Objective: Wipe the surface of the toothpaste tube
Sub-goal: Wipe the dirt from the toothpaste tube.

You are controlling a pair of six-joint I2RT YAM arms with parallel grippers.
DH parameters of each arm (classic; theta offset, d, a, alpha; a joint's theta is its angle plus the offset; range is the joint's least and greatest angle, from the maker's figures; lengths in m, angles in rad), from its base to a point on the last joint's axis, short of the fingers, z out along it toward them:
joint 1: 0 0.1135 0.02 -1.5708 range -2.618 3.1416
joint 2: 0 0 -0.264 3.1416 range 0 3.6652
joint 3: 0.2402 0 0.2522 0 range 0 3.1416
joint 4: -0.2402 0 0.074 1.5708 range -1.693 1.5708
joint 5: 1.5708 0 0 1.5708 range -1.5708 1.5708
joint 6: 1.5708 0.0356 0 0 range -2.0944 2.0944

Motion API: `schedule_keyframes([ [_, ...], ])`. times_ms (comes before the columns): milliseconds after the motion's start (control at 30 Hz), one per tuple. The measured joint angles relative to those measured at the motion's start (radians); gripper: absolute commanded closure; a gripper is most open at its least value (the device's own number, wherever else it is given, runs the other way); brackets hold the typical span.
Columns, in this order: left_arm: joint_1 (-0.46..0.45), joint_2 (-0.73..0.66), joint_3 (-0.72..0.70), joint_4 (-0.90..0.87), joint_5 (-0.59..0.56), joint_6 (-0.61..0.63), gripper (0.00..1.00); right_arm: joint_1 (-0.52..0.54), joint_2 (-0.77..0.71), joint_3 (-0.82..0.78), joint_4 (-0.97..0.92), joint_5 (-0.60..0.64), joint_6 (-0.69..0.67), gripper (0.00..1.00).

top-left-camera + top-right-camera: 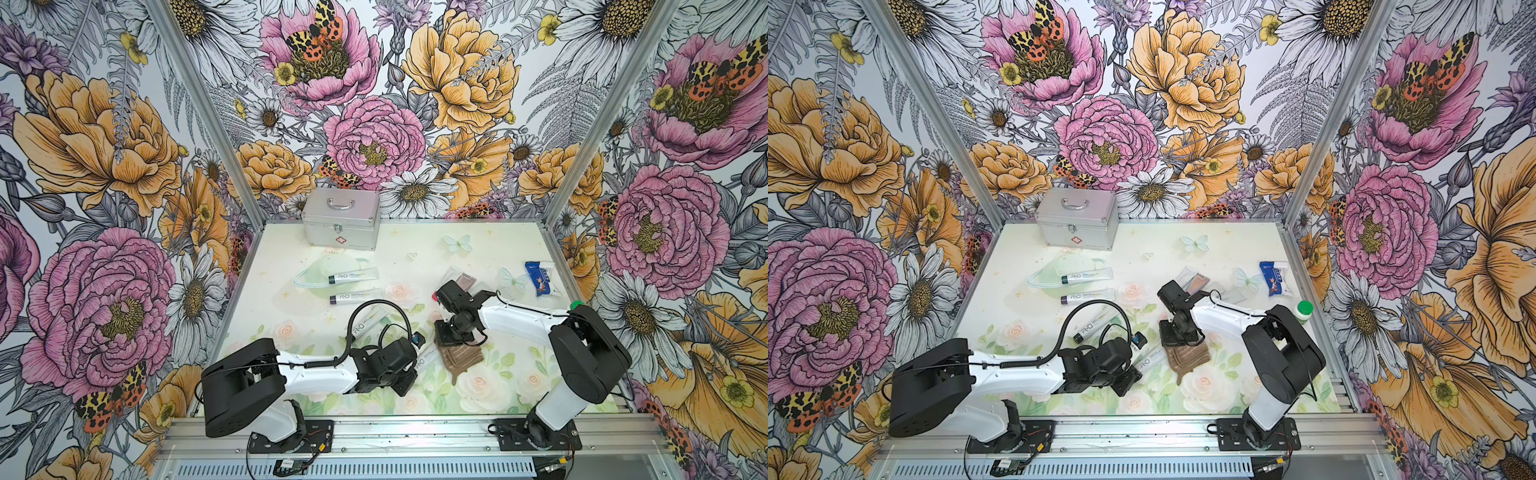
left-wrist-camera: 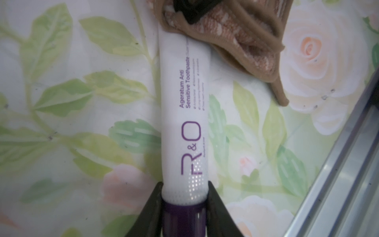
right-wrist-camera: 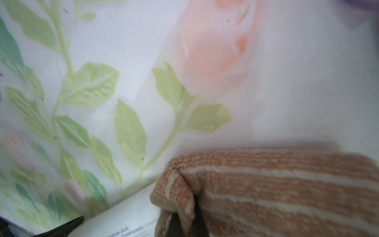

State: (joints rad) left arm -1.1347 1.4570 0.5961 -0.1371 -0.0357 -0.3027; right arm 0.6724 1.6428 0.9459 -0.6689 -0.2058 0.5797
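A white toothpaste tube with a purple cap and purple R&O lettering lies on the floral mat, and it shows in both top views. My left gripper is shut on its cap end, one finger on each side. A brown striped cloth covers the tube's far end and touches it. My right gripper is shut on a fold of this cloth, just beside the tube. In both top views the cloth hangs below the right wrist.
Three more tubes lie behind the left arm. A metal first-aid case stands at the back. Sachets, a blue packet and a green-capped bottle lie to the right. The aluminium rail borders the front.
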Motion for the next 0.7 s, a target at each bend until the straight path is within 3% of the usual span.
schedule_keyframes([
  [133,0.0,0.005,0.0,-0.005,0.0,0.004,0.68,0.062,-0.013,-0.001,0.001,-0.007,0.031,1.0],
  [300,0.0,0.005,0.0,-0.007,0.0,0.007,0.68,0.064,-0.013,-0.012,0.013,-0.014,0.037,1.0],
  [700,0.001,-0.005,0.0,0.004,-0.001,0.007,0.67,-0.104,-0.023,-0.071,0.056,-0.086,-0.013,1.0],
])
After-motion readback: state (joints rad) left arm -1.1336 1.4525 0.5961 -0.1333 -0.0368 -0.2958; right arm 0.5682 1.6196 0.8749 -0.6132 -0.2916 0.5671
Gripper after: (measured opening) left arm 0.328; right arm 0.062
